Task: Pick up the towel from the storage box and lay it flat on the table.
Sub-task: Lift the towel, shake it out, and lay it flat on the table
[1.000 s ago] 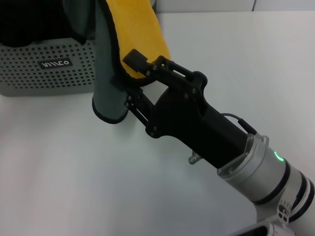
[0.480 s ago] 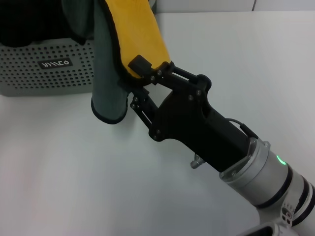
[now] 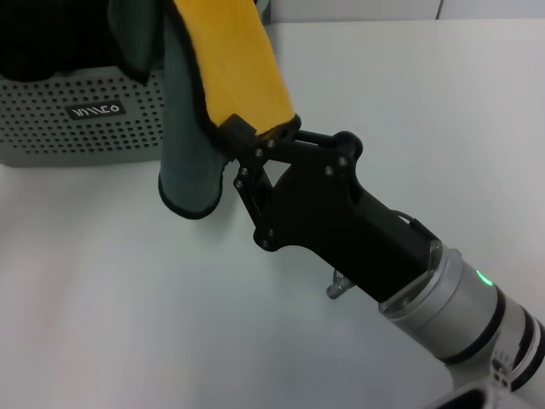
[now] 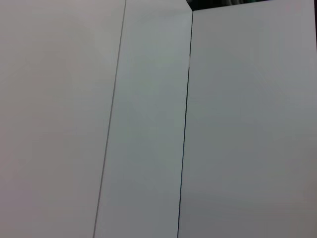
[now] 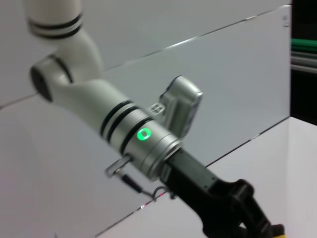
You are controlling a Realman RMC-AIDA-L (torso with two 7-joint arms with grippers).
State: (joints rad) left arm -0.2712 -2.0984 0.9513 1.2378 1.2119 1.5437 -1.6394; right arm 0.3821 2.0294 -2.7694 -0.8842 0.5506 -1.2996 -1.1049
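The towel hangs out of the storage box over its right front corner, with its yellow face to the right and its teal face drooping to the table. My right gripper reaches in from the lower right and is shut on the towel's black-edged lower rim. In the right wrist view a white arm with a green ring light ends in a black gripper body, with a bit of yellow towel at the frame's edge. The left gripper is out of view.
A black fabric bundle fills the box beside the towel. The box stands at the table's far left. White tabletop spreads in front of the box and to the right. The left wrist view shows only white wall panels.
The right gripper's fingers, spread around the towel's lower edge a second ago, have closed together on it. The arm has shifted slightly; the towel hangs much as before.
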